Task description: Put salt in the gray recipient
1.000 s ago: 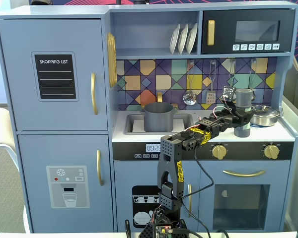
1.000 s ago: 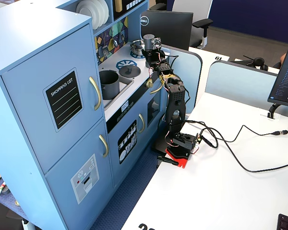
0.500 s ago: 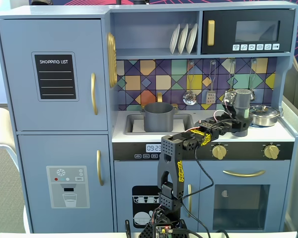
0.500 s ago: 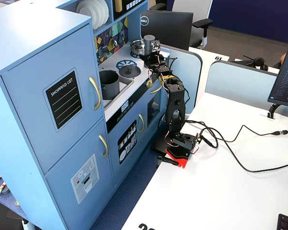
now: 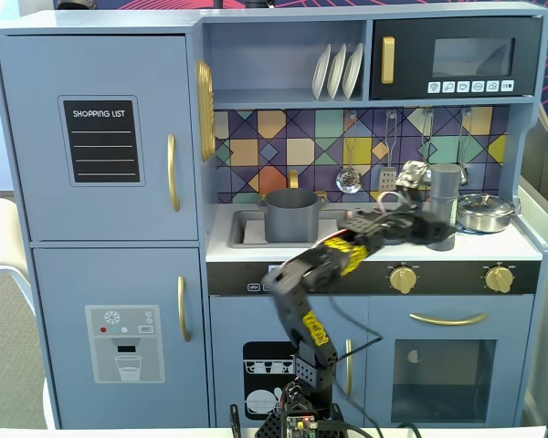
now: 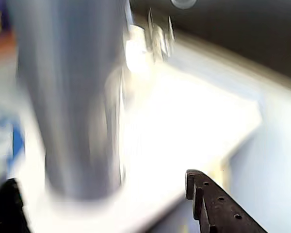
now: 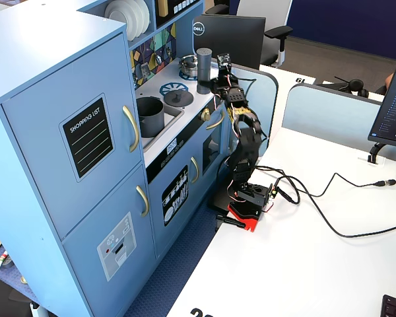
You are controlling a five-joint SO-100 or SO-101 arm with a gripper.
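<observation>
Gripper (image 5: pixel 436 230), black two-finger type, reaches over the toy kitchen counter (image 5: pixel 256 248) to the salt shaker; in the wrist view its dark fingers (image 6: pixel 218 206) stand spread either side of the blurred gray cylinder with a gap showing, jaws apart and not closed on it. Left to right in a fixed view: blue fridge door with a "SHOPPING LIST" board (image 5: pixel 101 141); gray recipient (image 5: pixel 292 215), a matte dark pot standing upright in the sink recess (image 5: pixel 247 228); black-and-yellow arm (image 5: pixel 333 265) rising from its base below the counter; salt (image 5: pixel 445 203), tall slim gray shaker, upright on the stove top right of the pot and well apart from it; shiny silver lidded pan (image 5: pixel 485 212) just beside the shaker, at far right. White plates (image 5: pixel 338 71) stand on the upper shelf, a microwave (image 5: pixel 457 57) to their right. Label on the shaker not legible in any view.
</observation>
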